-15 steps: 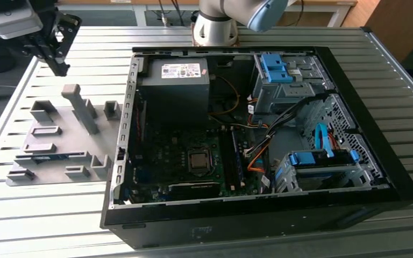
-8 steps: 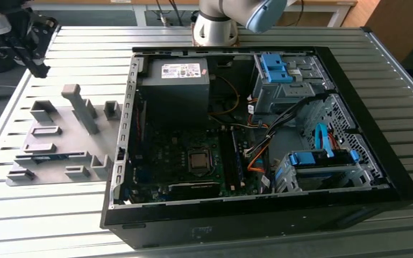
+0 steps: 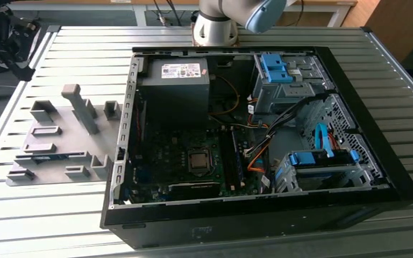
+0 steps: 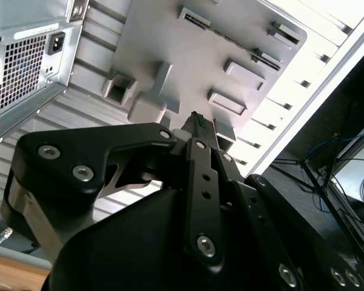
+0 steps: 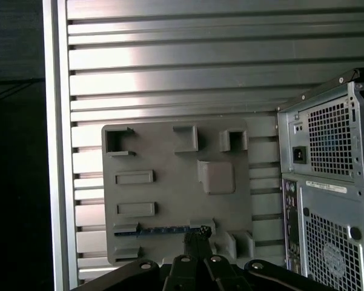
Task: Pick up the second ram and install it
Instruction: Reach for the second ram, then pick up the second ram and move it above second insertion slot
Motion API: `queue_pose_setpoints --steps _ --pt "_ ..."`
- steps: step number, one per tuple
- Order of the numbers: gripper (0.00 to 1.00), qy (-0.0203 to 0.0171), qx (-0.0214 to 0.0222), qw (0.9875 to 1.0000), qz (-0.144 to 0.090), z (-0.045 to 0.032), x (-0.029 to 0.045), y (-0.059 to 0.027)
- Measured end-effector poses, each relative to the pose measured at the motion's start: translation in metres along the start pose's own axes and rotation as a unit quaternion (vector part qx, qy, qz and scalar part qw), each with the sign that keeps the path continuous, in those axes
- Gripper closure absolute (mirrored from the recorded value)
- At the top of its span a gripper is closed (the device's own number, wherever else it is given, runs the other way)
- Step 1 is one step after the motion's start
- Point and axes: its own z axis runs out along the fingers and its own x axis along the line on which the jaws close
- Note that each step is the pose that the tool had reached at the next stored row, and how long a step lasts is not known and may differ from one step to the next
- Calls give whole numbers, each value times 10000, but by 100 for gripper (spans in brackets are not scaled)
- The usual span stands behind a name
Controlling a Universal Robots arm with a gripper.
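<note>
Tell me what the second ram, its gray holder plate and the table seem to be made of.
By look, the second ram is circuit board, probably fibreglass laminate: thin, blue-teal, with small parts along it. The gray holder plate is likely plastic, perhaps printed: uniform matte gray with blocky raised pockets. The table is metal, probably aluminium: pale ribbed slats with bright, soft glare.

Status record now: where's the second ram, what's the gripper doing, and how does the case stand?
second ram: lying in a slot of the gray holder tray, not picked up
gripper: shut, empty, held off above the tray, not touching the ram
computer case: open, on the slatted table, beside the tray
task state: ram not yet installed
</note>
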Motion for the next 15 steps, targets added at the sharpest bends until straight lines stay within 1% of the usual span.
queue_pose_setpoints --steps 3,6,7,15 --pt "89 0 0 10000 0 0 20 -16" --pt "89 0 0 10000 0 3 52 -92" --pt "89 0 0 10000 0 4 59 -103" --pt "89 0 0 10000 -6 3 70 -104"
